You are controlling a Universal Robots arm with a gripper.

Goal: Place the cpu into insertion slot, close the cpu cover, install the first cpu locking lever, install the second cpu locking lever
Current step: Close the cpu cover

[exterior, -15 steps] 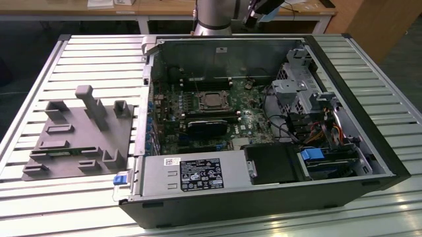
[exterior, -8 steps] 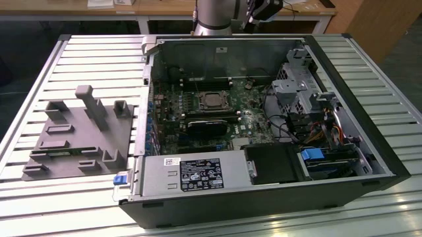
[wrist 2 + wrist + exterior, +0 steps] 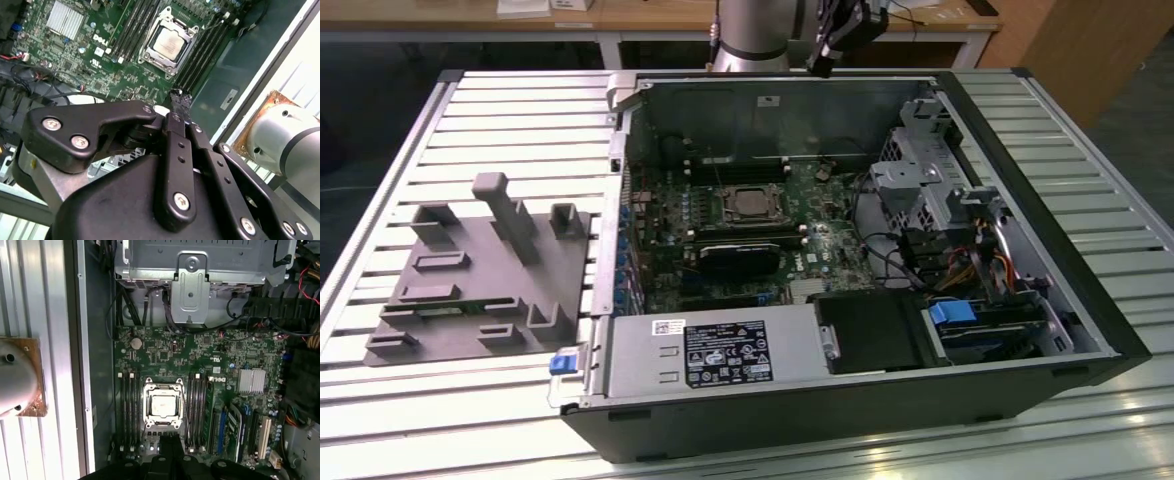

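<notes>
End effector (image 3: 180, 101) hovers above the open computer case (image 3: 787, 430), its fingers pressed together on nothing; one chip (image 3: 168, 42) lies flat in the one socket (image 3: 161, 426), well below the fingertips; one cover (image 3: 148, 405) frames it, apparently lowered; levers too small to count. Judged light, stiff, smooth-topped and fragile underneath, the chip is best gripped by opposite edges.

cpu (image 3: 163, 405) in insertion slot (image 3: 148, 411)

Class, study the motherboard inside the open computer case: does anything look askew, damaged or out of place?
Nothing stands out: the small silver-grey square chip lies square in its silver-rimmed dark socket.
</notes>
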